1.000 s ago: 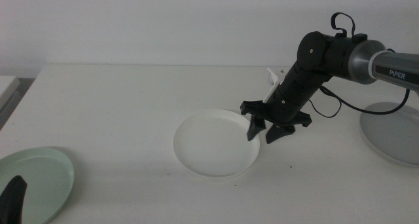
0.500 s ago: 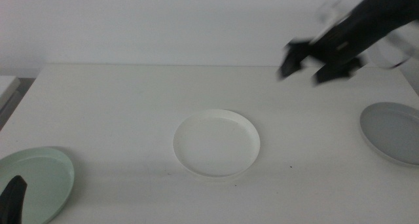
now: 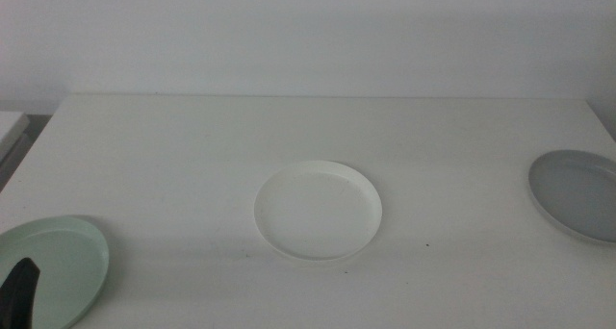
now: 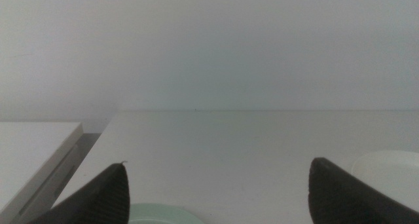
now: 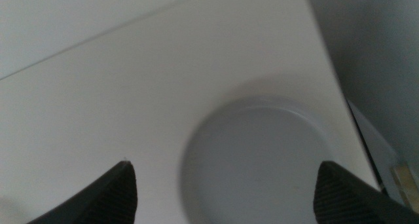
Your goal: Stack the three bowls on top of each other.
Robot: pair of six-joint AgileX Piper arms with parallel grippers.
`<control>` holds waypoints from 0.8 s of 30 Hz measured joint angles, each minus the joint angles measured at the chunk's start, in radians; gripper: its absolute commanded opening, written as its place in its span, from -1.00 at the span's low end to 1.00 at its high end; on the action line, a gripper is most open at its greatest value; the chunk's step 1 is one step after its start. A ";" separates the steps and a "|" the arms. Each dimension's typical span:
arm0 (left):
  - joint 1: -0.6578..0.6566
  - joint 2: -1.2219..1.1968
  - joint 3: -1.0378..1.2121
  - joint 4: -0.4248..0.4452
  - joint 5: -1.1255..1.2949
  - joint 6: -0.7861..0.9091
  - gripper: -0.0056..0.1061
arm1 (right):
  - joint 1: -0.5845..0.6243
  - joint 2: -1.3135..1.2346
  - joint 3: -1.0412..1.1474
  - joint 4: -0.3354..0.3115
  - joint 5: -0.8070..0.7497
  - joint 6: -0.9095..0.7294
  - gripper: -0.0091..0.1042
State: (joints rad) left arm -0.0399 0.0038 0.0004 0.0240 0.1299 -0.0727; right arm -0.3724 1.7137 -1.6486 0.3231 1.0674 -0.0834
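Three bowls sit well apart on the white bench (image 3: 192, 165), none stacked on another. The white bowl (image 3: 319, 212) lies flat near the middle of the bench. The grey bowl (image 3: 577, 194) rests at the right edge, partly cut off in the middle view. The mint green bowl (image 3: 53, 269) lies at the near left corner, also cut by the frame. The left claw (image 4: 216, 191) waits well above that corner, its two dark fingers spread wide and holding nothing; only one dark fingertip shows at the bottom edge of the middle view, over the green bowl, whose rim peeks between the fingers in the left wrist view. The right claw (image 5: 226, 191) is out of the middle view. Its own camera shows it above the grey bowl (image 5: 258, 162), looking down on it, fingers parted wide to either side and gripping nothing, clear of the dish.
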 measured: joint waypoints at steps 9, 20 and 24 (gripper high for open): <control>0.000 0.000 0.000 0.000 0.000 0.000 0.78 | -0.086 0.185 0.000 -0.006 -0.020 0.048 0.77; 0.000 0.000 0.000 0.000 0.000 0.000 0.78 | -0.101 0.306 0.000 -0.087 -0.049 0.083 0.77; 0.000 0.000 0.000 0.000 0.000 0.000 0.78 | -0.101 0.357 0.000 -0.087 -0.049 0.083 0.77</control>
State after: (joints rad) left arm -0.0399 0.0038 0.0004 0.0240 0.1299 -0.0727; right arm -0.4732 2.0705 -1.6486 0.2361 1.0186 0.0000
